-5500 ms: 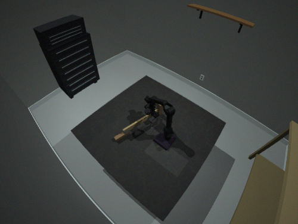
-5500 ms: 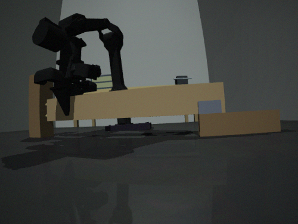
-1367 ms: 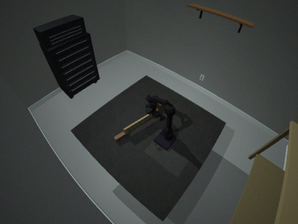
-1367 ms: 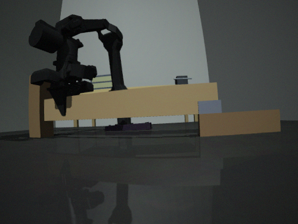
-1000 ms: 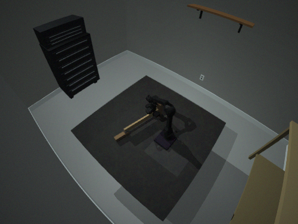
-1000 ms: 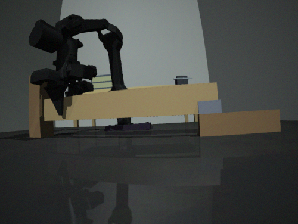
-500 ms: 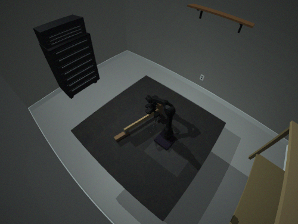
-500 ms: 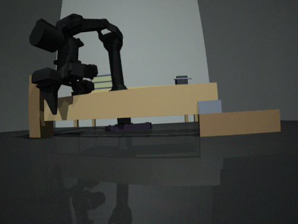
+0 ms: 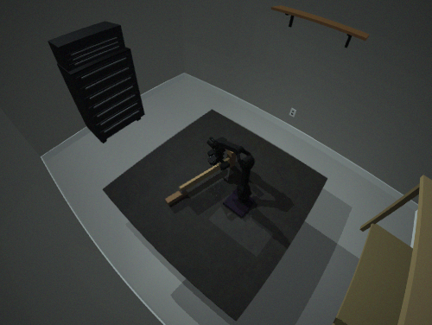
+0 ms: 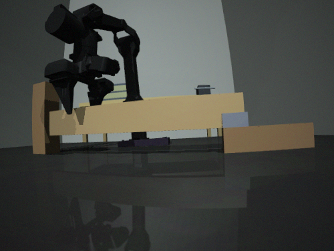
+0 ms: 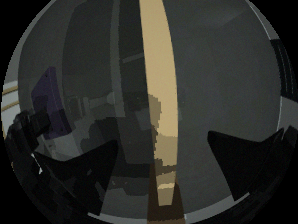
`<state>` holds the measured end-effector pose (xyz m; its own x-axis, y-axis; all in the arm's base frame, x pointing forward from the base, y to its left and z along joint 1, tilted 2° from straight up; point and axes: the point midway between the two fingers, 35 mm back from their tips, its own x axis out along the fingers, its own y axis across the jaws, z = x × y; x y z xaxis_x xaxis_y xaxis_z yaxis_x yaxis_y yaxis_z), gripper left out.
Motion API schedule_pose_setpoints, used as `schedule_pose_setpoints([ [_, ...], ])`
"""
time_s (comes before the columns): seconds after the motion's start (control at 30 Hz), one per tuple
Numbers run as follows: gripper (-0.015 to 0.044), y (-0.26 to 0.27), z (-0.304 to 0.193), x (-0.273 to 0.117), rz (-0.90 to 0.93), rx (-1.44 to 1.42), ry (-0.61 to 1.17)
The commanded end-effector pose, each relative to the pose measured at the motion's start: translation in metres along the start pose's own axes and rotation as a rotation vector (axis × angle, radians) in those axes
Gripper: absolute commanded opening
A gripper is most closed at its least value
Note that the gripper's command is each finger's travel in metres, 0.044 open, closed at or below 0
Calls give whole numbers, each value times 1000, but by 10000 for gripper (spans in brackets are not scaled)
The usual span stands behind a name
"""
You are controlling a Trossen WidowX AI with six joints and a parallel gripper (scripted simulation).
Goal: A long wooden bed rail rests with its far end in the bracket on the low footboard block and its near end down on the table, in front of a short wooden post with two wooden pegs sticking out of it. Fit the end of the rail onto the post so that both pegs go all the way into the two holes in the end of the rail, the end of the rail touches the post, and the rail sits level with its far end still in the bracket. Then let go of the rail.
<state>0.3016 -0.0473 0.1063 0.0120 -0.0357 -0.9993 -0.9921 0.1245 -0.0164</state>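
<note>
The long pale rail (image 9: 200, 176) (image 10: 160, 113) (image 11: 161, 75) is held up off the table and looks about level. Its far end sits in the blue-grey bracket (image 10: 235, 120) on the low footboard block (image 9: 174, 199) (image 10: 270, 138). Its near end is at the upright brown post (image 9: 232, 159) (image 10: 39, 120) (image 11: 165, 216) with no clear gap in the exterior view. The pegs and holes are hidden, so full contact cannot be told. My gripper (image 9: 219, 163) (image 10: 83, 109) (image 11: 163, 141) is open above the near end, one finger on each side of the rail, both apart from it in the wrist view.
The arm's purple base (image 9: 239, 203) (image 10: 143, 142) (image 11: 52, 105) stands beside the rail on the dark mat (image 9: 173, 242). A black drawer cabinet (image 9: 101, 82), a wall shelf (image 9: 320, 21) and wooden furniture (image 9: 378, 272) stand farther off.
</note>
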Motion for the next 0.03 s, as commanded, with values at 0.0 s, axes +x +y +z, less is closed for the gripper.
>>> schedule_pose_setpoints([
  [0.0,440,0,1,-1,-1,6,-1],
])
